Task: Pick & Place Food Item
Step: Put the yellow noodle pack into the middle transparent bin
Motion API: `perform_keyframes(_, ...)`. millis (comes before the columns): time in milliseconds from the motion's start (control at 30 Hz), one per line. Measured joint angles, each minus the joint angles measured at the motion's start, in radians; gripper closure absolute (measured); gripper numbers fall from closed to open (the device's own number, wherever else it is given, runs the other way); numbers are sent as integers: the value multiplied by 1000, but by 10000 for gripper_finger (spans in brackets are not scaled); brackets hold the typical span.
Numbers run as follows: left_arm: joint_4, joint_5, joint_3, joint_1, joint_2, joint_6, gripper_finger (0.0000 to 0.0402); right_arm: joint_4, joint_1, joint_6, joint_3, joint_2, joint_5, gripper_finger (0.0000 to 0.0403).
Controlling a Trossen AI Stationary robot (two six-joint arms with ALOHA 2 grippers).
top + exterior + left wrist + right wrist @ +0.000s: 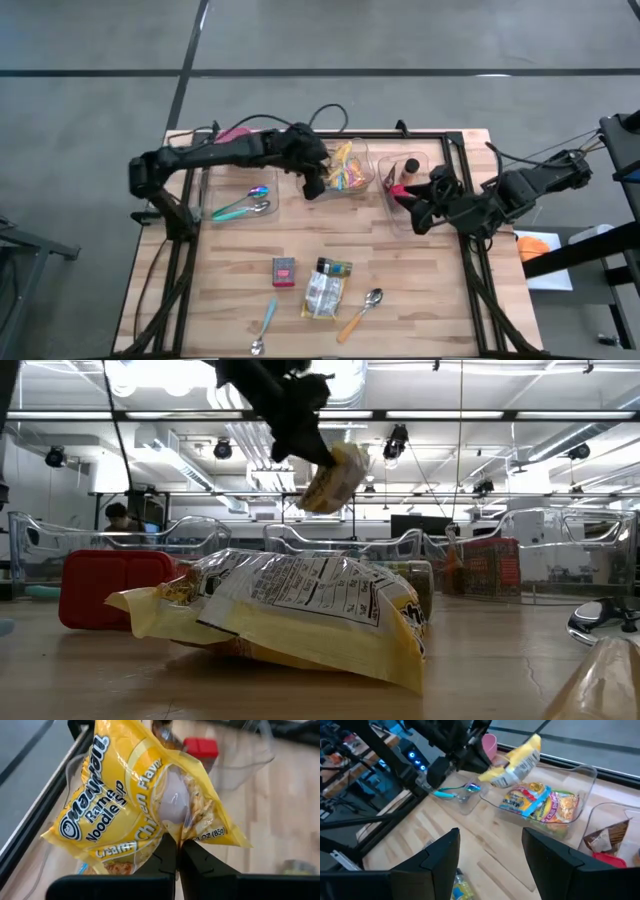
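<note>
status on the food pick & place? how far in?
Done: a few packets already lie in the middle clear bin.
In hand: the left pincer is shut on a yellow ramen packet, held above that bin, not yet released. The right pincer waits open by the right bin.
Left: a red box, a snack bag and a small jar lie on the table among spoons.

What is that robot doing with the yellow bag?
The left gripper is pinching a yellow ramen noodle packet and holds it up in the air over a clear bin that already has other snack packets in it. The right gripper waits open nearby, holding nothing. Another food packet and spoons lie on the wooden table.
</note>
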Motion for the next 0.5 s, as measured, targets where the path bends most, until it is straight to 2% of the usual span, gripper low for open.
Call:
perform_keyframes(167,-117,-32,98,12,111,63,398,2,0,3,-26,-2,0,192)
perform_keyframes(500,-155,-64,101,93,178,77,398,-1,0,6,-35,-8,1,192)
